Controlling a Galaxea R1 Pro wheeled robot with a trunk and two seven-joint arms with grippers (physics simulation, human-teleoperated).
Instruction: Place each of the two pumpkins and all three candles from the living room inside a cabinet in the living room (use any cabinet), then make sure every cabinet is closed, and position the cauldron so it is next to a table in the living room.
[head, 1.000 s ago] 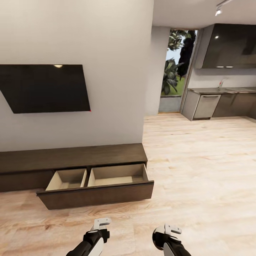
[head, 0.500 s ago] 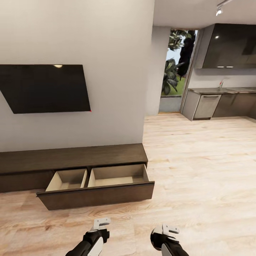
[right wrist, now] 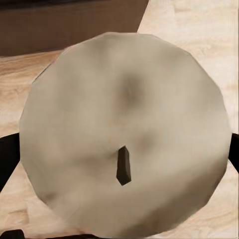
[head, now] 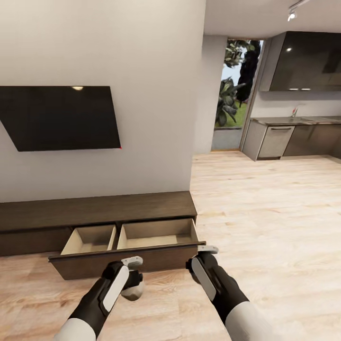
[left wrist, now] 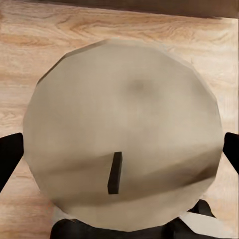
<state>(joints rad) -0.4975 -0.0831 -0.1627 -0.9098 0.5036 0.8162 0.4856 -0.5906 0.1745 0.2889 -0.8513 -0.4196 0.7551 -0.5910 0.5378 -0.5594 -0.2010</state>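
The long dark-brown cabinet (head: pixel 94 208) runs along the wall under the TV. Its drawer (head: pixel 128 261) is pulled out, and both pale compartments are bare. My left gripper (head: pixel 133 278) hangs over the floor just before the drawer front, shut on a grey-beige candle (head: pixel 135 290). The left wrist view looks down on that candle's (left wrist: pixel 124 99) top and dark wick, with black fingers (left wrist: pixel 10 159) at either side. My right gripper (head: pixel 197 264) is by the drawer's right front corner, shut on a second candle (right wrist: pixel 124 89) between its fingers (right wrist: pixel 7 159). The pumpkins and cauldron are out of view.
A black TV (head: pixel 59 117) hangs on the white wall above the cabinet. Pale wood floor (head: pixel 265 227) stretches to the right toward grey kitchen cupboards (head: pixel 293 139) and a doorway with greenery (head: pixel 234 85).
Both arms have lifted and reached forward from the bottom edge of the view up to the open drawer's front. The cabinet and the camera stayed put.
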